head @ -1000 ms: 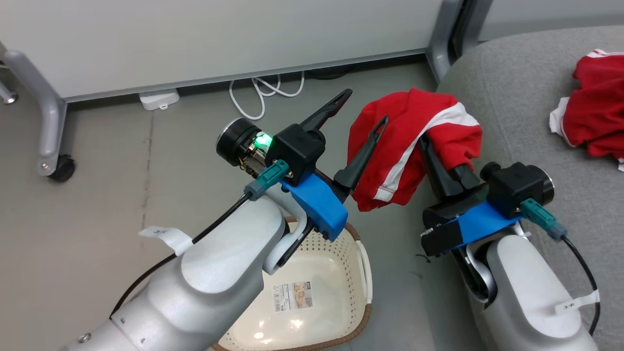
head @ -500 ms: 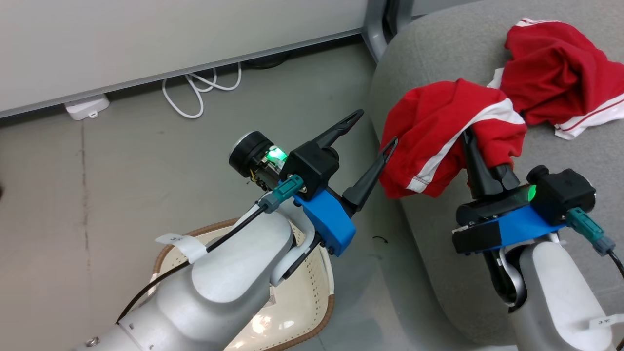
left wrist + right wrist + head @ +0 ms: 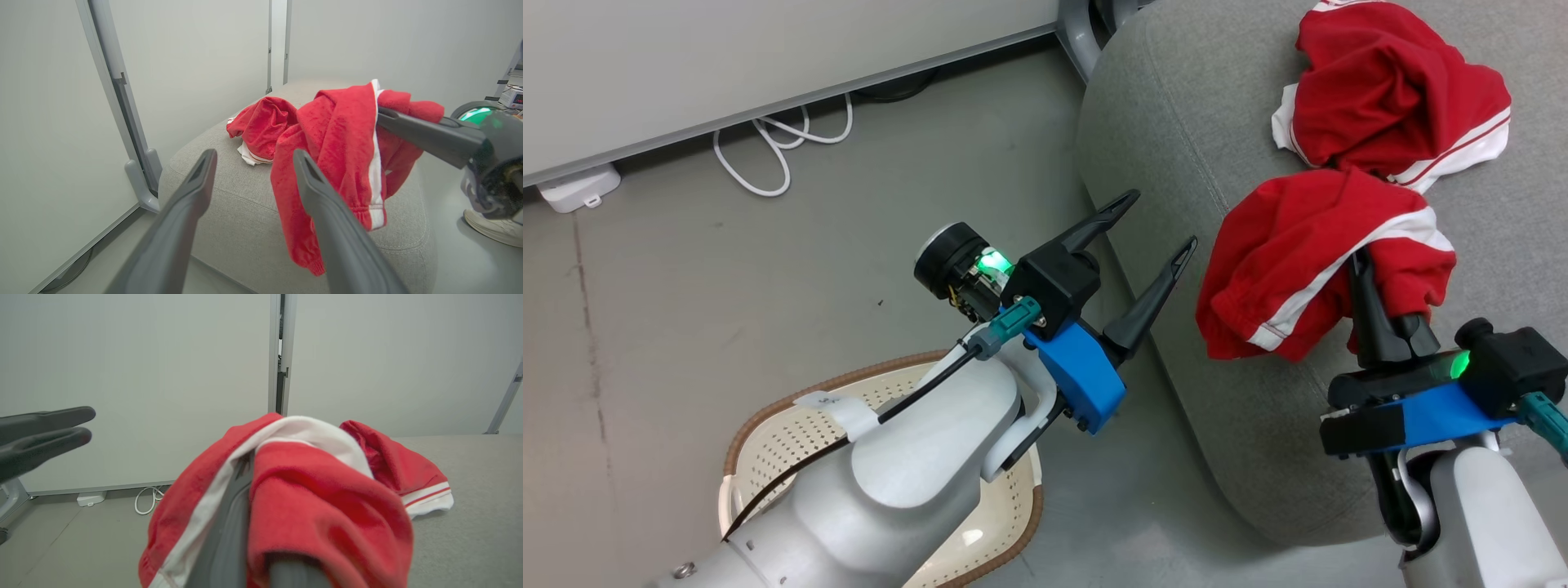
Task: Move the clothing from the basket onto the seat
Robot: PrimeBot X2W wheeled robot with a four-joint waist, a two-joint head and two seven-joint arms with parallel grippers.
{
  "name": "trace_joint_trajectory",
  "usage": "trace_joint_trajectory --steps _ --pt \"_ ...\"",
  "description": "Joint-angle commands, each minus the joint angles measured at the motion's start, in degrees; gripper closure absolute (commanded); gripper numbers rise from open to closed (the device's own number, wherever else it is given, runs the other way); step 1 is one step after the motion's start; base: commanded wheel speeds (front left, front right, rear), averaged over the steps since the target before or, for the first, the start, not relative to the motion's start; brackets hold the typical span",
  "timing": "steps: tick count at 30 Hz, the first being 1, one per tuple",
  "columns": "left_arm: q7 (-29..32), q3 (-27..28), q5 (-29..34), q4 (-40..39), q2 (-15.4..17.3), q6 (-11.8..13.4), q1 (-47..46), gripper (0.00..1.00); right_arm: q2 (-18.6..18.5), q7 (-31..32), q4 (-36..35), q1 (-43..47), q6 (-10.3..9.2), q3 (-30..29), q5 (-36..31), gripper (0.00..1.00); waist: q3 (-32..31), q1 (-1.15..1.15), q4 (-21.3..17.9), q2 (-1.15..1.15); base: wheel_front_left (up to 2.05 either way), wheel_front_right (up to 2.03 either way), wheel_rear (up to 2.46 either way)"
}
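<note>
My right gripper [image 3: 1357, 265] is shut on one piece of the clothing [image 3: 1307, 253], a red garment with a white stripe that drapes over the fingers and hangs above the near edge of the grey seat [image 3: 1176, 122]. In the right wrist view this garment [image 3: 318, 498] covers my fingers [image 3: 229, 531]. A second red garment [image 3: 1388, 90] lies crumpled on the seat just behind it. My left gripper [image 3: 1164, 219] stands open with nothing in it, left of the held garment [image 3: 335, 143] over the seat's edge. The basket [image 3: 792, 425] sits on the floor, mostly hidden under my left forearm.
A pale partition panel [image 3: 727, 65] with a grey leg [image 3: 1078, 33] stands behind the floor. A white cable [image 3: 776, 147] and a white adapter [image 3: 572, 188] lie at its foot. A shoe [image 3: 490, 220] shows beside the seat in the left wrist view.
The head camera has swung right. My right gripper has carried the red garment from beside the seat's edge to above the seat, close to the lying garment. Left gripper stays open.
</note>
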Motion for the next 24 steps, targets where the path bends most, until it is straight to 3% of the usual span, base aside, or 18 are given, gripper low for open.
trace_joint_trajectory --steps 1,7,15,24 --pt "-0.4 -0.1 0.3 0.1 0.1 -0.2 -0.8 0.0 0.1 -0.2 -0.4 0.6 0.03 -0.3 -0.1 1.0 0.2 0.0 -0.1 0.0 0.0 0.0 0.0" --pt "-0.7 0.1 0.6 0.1 0.7 0.2 -1.5 0.0 0.4 -0.2 -1.6 -0.9 0.03 -0.8 0.1 1.0 1.2 0.0 -0.2 0.0 0.0 0.0 0.0" --pt "-0.7 0.1 1.5 -1.1 1.3 1.1 -3.3 0.0 -1.4 -0.2 -4.3 -11.1 0.03 -3.1 -0.1 1.0 5.2 0.0 0.4 0.0 0.0 0.0 0.0" --pt "0.4 0.4 3.5 -2.4 2.3 2.1 -8.1 0.0 -9.0 -0.2 -6.2 -28.8 0.03 -11.5 0.0 1.0 15.5 0.0 2.3 0.0 0.0 0.0 0.0"
